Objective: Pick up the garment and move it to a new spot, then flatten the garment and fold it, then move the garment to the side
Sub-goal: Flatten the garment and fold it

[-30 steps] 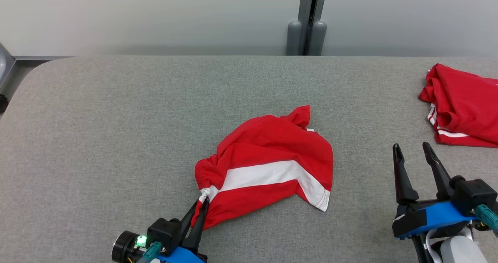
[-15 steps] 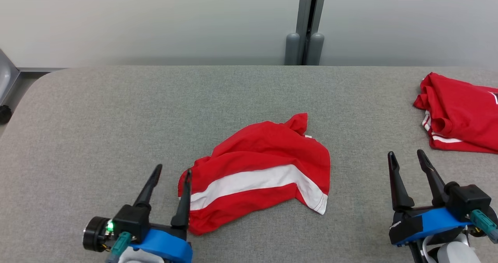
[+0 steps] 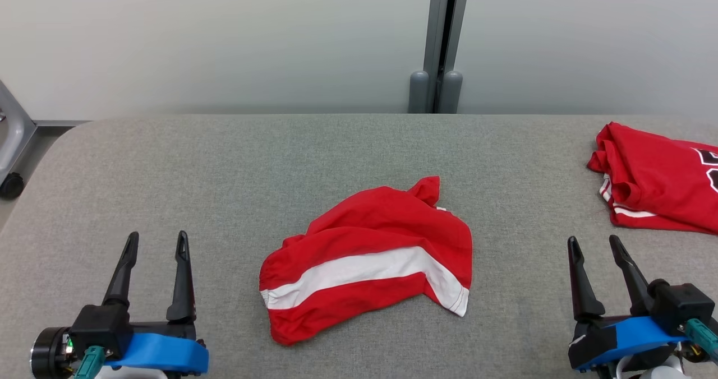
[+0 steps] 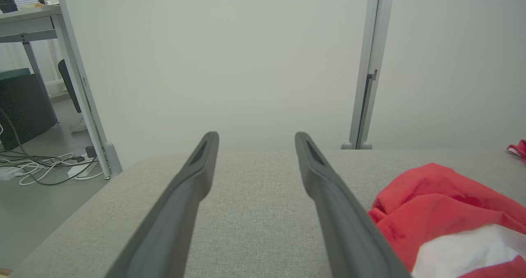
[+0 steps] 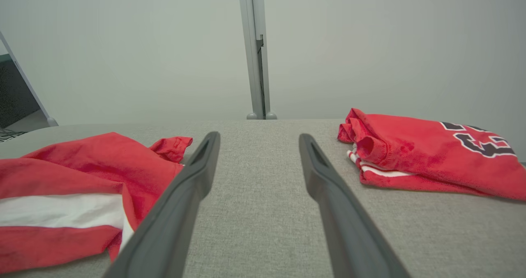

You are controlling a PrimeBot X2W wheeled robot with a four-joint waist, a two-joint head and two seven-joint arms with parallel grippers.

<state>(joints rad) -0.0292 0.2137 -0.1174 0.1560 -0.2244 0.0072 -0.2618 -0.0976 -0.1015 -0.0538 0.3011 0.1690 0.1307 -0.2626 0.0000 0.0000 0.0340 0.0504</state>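
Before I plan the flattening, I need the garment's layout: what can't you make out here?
- Crumpled garment: its type and openings, buried in its own folds.
- Folded red garment: head view's right edge cuts its black print.
- Left wrist view: frame edge and left gripper's finger hide most of the crumpled garment.

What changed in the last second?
The left end effector released the near-left corner of the striped garment, opened, and withdrew left, clear of it. The garment lies crumpled, unheld. The right end effector stayed open and empty; the folded red jersey stayed put.
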